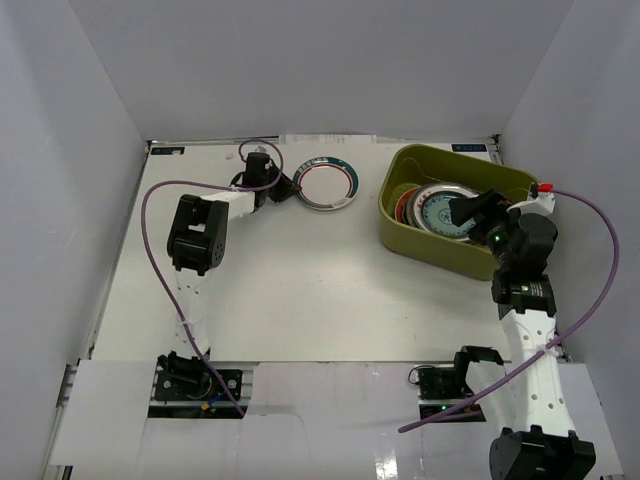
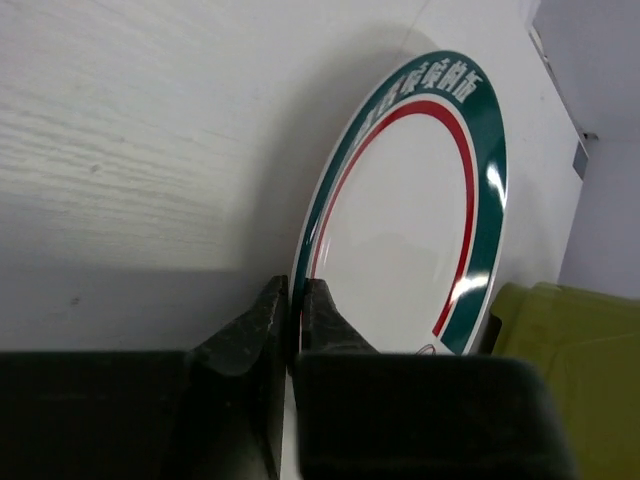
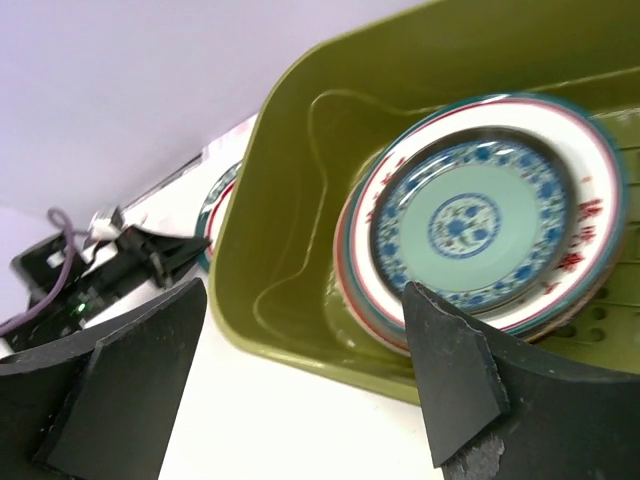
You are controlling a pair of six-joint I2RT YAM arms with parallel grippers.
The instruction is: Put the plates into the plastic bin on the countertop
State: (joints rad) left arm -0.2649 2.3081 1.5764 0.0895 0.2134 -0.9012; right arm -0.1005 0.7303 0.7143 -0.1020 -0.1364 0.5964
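The left gripper (image 2: 295,305) pinches the green-rimmed plate (image 2: 410,230); best lifted level, rightward to the plastic bin (image 1: 393,195); right gripper (image 3: 300,335) open.

White characters ring the green-rimmed plate (image 2: 410,240), too blurred to be read.

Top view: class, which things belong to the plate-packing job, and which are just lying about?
Job: green-rimmed plate, pinched by left hand; stacked plates; green bin; open right hand.
Just there: purple cable; grey wall.
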